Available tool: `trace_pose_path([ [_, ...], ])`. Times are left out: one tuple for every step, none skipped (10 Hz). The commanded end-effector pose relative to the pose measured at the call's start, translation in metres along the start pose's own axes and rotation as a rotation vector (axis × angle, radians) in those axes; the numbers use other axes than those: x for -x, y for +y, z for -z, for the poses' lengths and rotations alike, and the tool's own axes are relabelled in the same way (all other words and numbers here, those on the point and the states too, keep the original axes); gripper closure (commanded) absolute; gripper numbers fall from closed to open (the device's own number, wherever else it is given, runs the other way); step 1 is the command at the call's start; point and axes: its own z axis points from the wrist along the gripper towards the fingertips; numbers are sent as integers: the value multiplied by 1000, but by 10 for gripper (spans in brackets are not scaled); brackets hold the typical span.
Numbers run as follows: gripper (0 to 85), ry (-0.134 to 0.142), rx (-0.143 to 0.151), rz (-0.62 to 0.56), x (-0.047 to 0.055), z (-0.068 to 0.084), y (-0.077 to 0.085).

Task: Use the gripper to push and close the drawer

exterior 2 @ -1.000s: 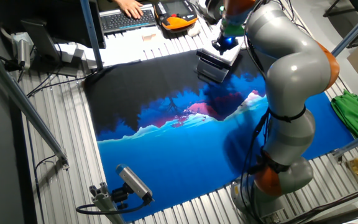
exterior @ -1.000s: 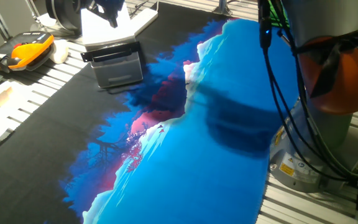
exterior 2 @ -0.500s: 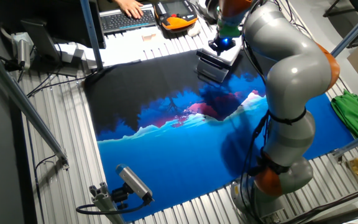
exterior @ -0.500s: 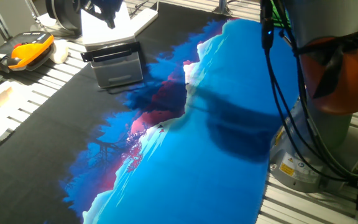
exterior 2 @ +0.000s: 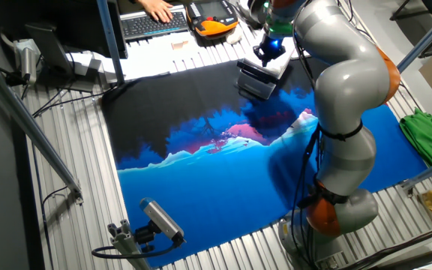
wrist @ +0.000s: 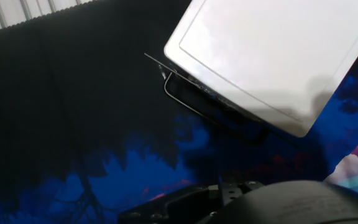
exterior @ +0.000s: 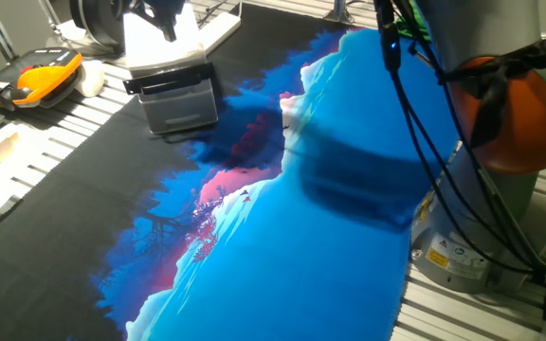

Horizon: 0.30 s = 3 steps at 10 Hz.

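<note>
The drawer (exterior: 182,100) belongs to a white boxy unit (exterior: 164,43) at the far left of the mat. Its grey front and black bar handle (exterior: 164,82) sit close under the unit's white top, and no cream inside shows. My gripper (exterior: 166,17) hovers over the unit's top, behind the drawer front and not touching it. Its black fingers show as one dark tip, so it looks shut and empty. In the other fixed view the gripper (exterior 2: 269,51) glows blue above the unit (exterior 2: 259,77). The hand view shows the white top (wrist: 272,56) and the handle (wrist: 188,99) below; the fingertips are out of view.
A blue and black mat (exterior: 282,218) covers the table. An orange-and-black case (exterior: 31,80) lies left of the unit. A keyboard (exterior 2: 152,24) with a person's hand on it is at the back. The arm's base (exterior: 500,189) stands at the right. A green cloth (exterior 2: 426,131) lies off the mat.
The arm's elbow has swung a little; the gripper stays over the unit's top with hardly any shift. The drawer front has not moved.
</note>
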Motion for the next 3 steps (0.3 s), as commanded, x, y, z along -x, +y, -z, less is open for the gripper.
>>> trace_pose_path([
  [850, -2, -2, 0, 0, 0, -1],
  [850, -2, -2, 0, 1, 0, -1],
  [850, -2, -2, 0, 0, 0, -1],
])
